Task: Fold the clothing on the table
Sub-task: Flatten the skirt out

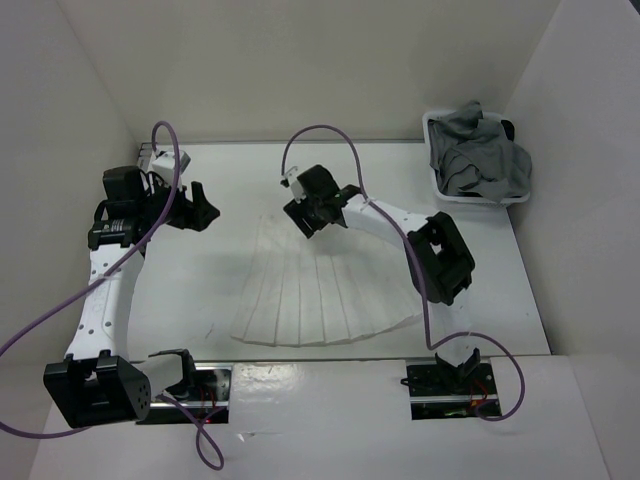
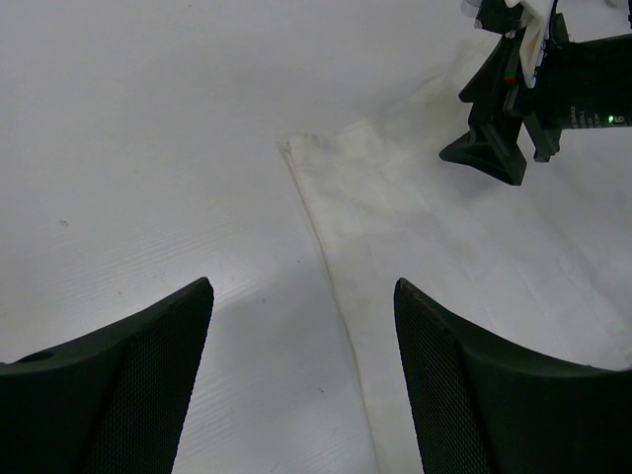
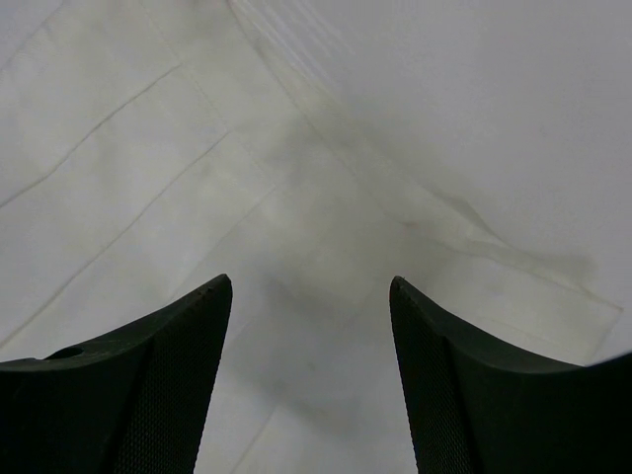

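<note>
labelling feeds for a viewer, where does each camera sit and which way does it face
Top external: above and behind the arms, looking down on the table and skirt; both arms show.
Left wrist: on the left gripper, looking down at the skirt's corner; own open jaws show.
Right wrist: on the right gripper, close over the pleats; own open jaws show.
Shared: top and left wrist both show the right gripper.

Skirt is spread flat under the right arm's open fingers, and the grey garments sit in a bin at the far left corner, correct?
No: the top view shows the bin with the grey garments at the far right corner. Rest holds.
</note>
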`<state>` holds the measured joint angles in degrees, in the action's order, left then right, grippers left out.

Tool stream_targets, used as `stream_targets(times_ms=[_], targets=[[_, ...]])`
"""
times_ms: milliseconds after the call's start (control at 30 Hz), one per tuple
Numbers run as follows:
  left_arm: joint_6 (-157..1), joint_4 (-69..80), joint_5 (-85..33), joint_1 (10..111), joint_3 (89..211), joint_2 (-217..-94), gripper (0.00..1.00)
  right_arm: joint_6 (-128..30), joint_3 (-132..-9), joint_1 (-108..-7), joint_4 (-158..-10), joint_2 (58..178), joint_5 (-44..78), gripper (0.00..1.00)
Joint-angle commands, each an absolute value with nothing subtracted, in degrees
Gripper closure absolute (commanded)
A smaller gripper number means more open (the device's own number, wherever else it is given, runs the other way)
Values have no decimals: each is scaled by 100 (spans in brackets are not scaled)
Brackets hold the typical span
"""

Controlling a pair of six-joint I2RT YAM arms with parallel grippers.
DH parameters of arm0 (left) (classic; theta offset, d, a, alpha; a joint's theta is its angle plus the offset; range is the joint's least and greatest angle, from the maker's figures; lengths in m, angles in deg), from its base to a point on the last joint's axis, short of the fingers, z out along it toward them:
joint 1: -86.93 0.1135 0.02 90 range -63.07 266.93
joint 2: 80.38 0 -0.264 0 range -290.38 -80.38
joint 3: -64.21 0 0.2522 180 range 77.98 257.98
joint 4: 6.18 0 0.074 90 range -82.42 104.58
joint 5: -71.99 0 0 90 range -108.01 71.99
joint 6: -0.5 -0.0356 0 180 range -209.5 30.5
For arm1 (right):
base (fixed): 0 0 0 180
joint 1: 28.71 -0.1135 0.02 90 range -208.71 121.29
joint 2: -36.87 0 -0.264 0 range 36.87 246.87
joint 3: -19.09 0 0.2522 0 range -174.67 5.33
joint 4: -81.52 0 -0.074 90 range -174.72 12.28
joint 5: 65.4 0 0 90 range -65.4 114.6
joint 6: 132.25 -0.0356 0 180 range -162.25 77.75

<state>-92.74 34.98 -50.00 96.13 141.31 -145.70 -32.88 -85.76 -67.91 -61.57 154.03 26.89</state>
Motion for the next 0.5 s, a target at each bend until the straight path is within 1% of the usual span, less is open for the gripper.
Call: stream_targets(times_ms=[0,100,467], targets=[[-9398,3316,-5211,9634,14073,-14445,19,-3152,-8564,-6703,-6143,15060,2970,30],[-9398,3316,-5264,9634,14073,-14498,19,-3083,-8485,-6633,-6126,14972,2654,30],[-9398,3316,-5264,9634,14073,-14498,19,-2968,-8538,-6580,-5827,15842,2355,29]])
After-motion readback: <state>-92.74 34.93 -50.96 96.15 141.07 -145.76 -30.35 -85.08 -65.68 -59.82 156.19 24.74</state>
